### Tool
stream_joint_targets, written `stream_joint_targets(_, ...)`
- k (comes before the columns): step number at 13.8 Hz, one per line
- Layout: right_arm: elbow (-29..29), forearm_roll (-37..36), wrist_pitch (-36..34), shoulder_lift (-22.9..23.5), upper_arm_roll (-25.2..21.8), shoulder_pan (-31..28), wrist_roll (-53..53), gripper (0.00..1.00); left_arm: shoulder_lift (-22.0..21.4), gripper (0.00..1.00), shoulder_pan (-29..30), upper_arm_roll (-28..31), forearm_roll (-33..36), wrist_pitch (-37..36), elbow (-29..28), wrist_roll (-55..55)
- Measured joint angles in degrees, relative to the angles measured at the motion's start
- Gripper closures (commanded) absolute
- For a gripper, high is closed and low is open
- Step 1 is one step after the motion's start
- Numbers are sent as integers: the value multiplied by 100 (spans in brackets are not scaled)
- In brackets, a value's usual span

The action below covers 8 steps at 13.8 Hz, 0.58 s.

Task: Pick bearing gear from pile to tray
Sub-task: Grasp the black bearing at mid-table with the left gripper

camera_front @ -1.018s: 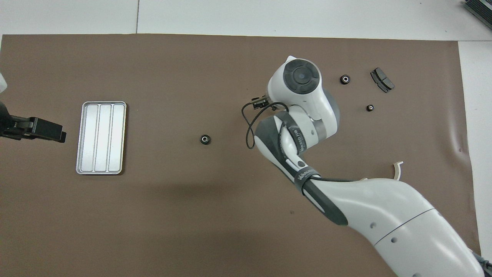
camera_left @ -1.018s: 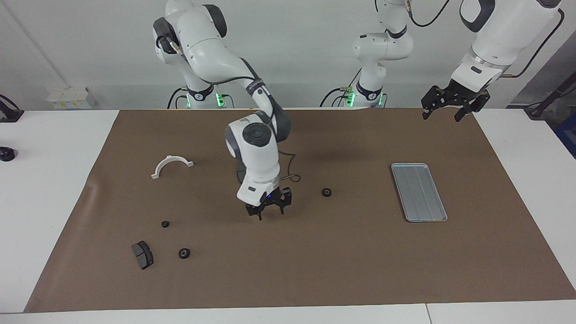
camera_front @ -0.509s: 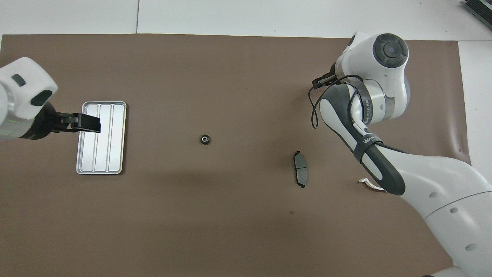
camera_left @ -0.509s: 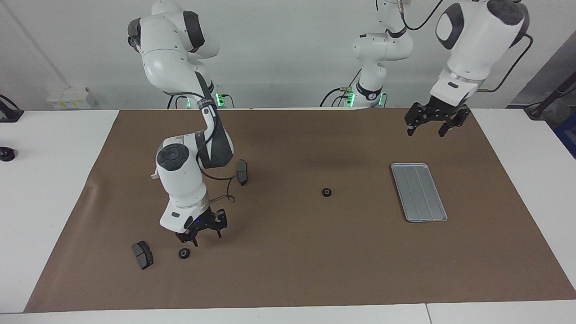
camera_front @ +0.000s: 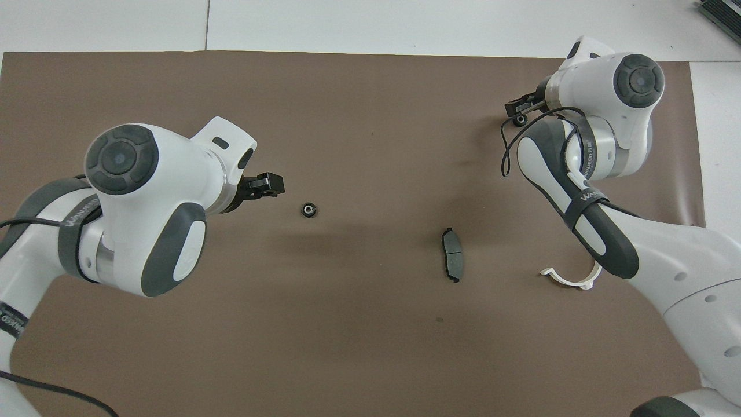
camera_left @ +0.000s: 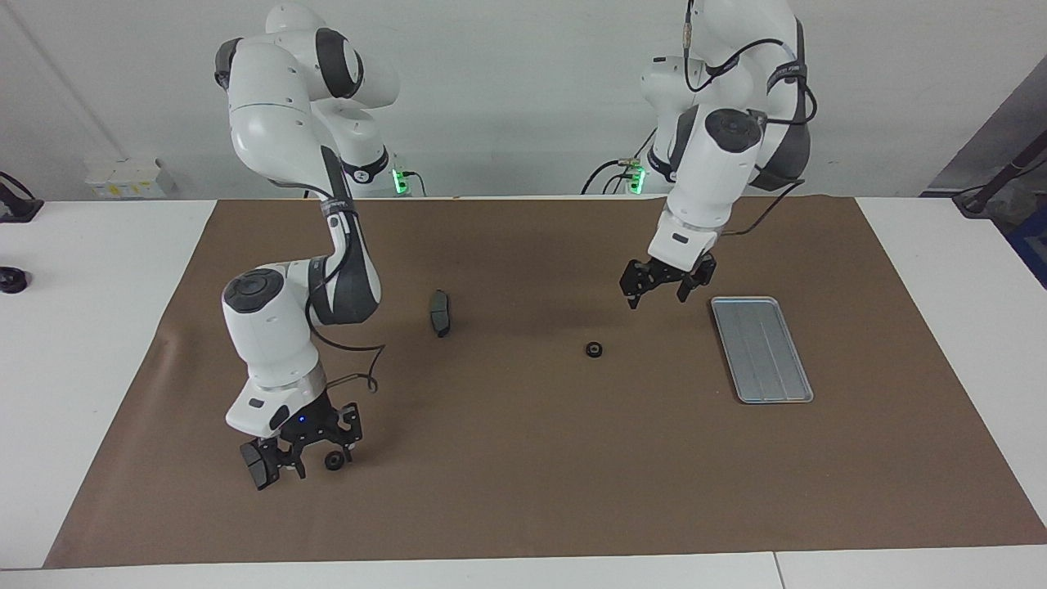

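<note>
Facing view: the right pincer (camera_left: 299, 464) is low on the brown-covered worktop (camera_left: 532, 474), fingers spread, between a dark grey brake-pad piece (camera_left: 255, 468) and a small black round gear (camera_left: 334, 461); contact unclear. The left pincer (camera_left: 657, 295), wide open and empty, hangs beside the silver-grey ridged metal tray (camera_left: 761, 349), above another black gear (camera_left: 595, 350).

Overhead view: the left pincer (camera_front: 267, 185) sits just beside that gear (camera_front: 309, 209).

Hiding from the overhead camera beneath the left arm (camera_front: 145, 208): the tray (camera_left: 761, 348). Covering one end of the white half-ring bracket (camera_front: 570, 279): the right arm (camera_front: 584, 174). Running off the frame's bottom edge: both arms.
</note>
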Motion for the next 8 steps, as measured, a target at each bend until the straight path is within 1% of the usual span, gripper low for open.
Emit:
stream_joint_targets(1,-52,0,147,46,1,-3,-1,26,133,0,-98,5,50,194,-87,-224)
stream_joint_targets(2,-134,0,303,95,1,-3,-1,26,302,0,-237,6,261,417,-119,-613)
stream_joint_targets(4,-253,0,374,163,8,0,-1,27,732,0,-538,3,795,800,-118,-1382)
stream_joint_targets(5,-291,0,375,168,13,5,-1,28,941,0,-652,4,889,1001,-118,-1568)
stream_joint_targets(6,-307,0,375,167,17,8,-1,31,1106,0,-711,4,914,1141,-111,-1667)
stream_joint_targets(8,-341,0,375,167,16,2,-1,40,1293,0,-747,5,923,1276,-105,-1897)
